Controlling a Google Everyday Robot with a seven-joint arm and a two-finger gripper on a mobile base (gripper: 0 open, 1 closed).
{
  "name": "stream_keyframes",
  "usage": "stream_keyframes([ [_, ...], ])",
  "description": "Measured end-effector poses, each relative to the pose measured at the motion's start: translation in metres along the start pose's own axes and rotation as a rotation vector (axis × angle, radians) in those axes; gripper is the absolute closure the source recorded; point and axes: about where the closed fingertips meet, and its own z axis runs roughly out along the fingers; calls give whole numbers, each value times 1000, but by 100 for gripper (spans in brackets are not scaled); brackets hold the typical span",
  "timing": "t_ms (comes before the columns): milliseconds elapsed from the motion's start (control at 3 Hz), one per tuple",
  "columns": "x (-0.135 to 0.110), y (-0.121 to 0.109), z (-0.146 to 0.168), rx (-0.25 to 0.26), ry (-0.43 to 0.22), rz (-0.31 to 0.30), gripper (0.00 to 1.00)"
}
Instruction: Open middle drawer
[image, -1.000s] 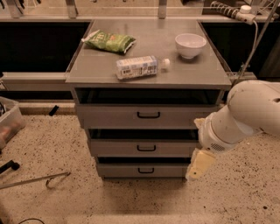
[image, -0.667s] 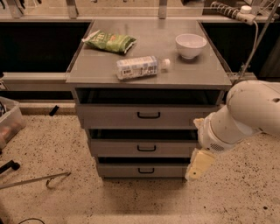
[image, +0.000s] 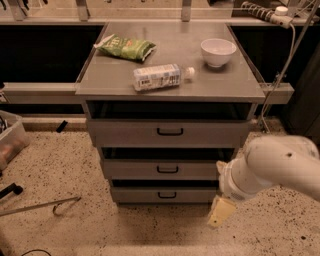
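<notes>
A grey metal cabinet holds three drawers stacked one above another. The middle drawer (image: 167, 169) has a small black loop handle (image: 167, 169) and sits flush, between the widest top drawer (image: 169, 132) and the narrowest bottom drawer (image: 166, 194). My gripper (image: 220, 212) hangs from the white arm (image: 272, 167) at the lower right, pointing down toward the floor. It is to the right of the bottom drawer and below the middle drawer's right end, not touching any handle.
On the cabinet top (image: 110, 80) lie a green snack bag (image: 126, 48), a plastic bottle on its side (image: 159, 77) and a white bowl (image: 218, 51). A clear bin (image: 11, 140) stands at the left, a metal rod (image: 42, 206) on the speckled floor.
The arm and gripper have shifted slightly downward and to the left. The drawers have not moved.
</notes>
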Motion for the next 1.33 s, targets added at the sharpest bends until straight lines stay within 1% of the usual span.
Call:
stream_keyframes([
  [333,18,20,72,-15,-28,23,0],
  [667,14,16,121,23,-119,43,0],
  [1000,4,0,128,84,-174,54,0],
  [1333,3,0,128,85,-174,54,0],
])
